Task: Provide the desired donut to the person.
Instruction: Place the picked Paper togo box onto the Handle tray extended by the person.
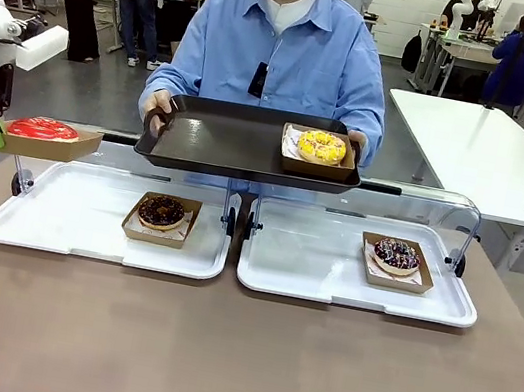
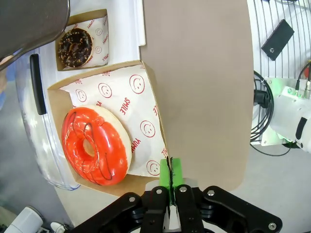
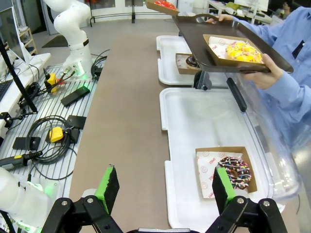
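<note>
We hold the red donut (image 2: 95, 145) in its paper box (image 2: 141, 87), left claw (image 2: 170, 177) clamped on the box's edge, raised at the left of the table (image 1: 214, 350), apart from the person (image 1: 287, 53). Our right claw (image 3: 166, 182) hangs empty, jaws wide apart. We judge this the carry: next, bring the box level over the bare half of the black tray (image 1: 211, 141) the person holds out, then let go

bright even indoor light, soft shadows, sharp focus; wrist views warp at edges.
</note>
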